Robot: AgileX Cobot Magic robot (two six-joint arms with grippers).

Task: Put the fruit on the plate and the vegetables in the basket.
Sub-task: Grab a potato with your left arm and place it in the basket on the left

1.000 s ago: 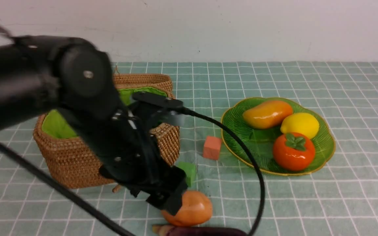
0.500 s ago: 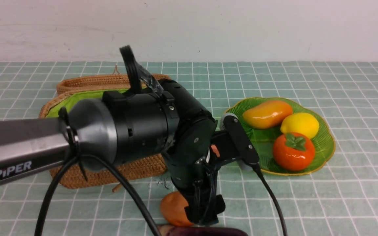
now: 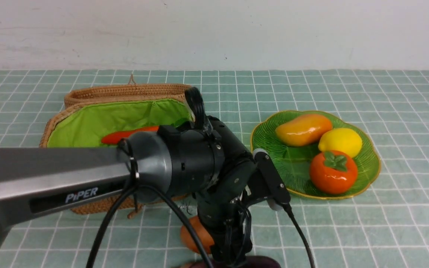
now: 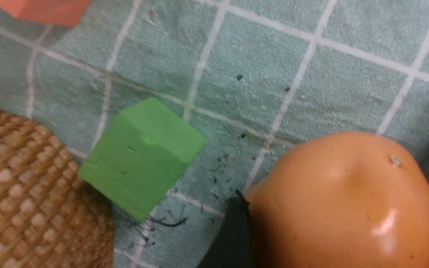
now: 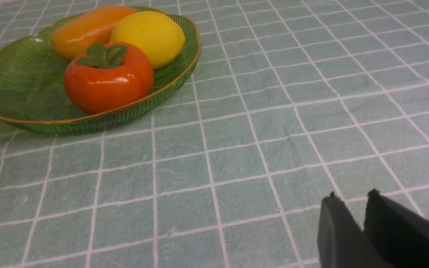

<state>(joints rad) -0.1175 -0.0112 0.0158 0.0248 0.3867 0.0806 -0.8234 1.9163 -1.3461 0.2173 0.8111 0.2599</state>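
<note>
A brown-orange potato (image 3: 194, 236) lies on the cloth near the front edge. My left gripper (image 3: 233, 253) points down over it. In the left wrist view the potato (image 4: 345, 193) fills the gap of the left gripper (image 4: 343, 208), which is open, with one dark finger (image 4: 233, 238) against its side. The purple eggplant (image 3: 263, 262) lies just in front. A red pepper lies in the wicker basket (image 3: 52, 124). Mango (image 3: 304, 129), lemon (image 3: 340, 142) and persimmon (image 3: 333, 172) sit on the green plate (image 3: 296, 160). My right gripper (image 5: 353, 195) is slightly open, holds nothing, and hovers over bare cloth.
A green cube (image 4: 142, 156) sits between the basket wall (image 4: 21, 193) and the potato, and an orange cube (image 4: 39, 11) lies beyond it. The left arm and its cable cross the front of the basket. The plate (image 5: 24, 85) with its fruit lies away from the right gripper.
My left arm has swung round and come down, its open fingers now on either side of the potato. The basket's inside with the red pepper has come into view.
</note>
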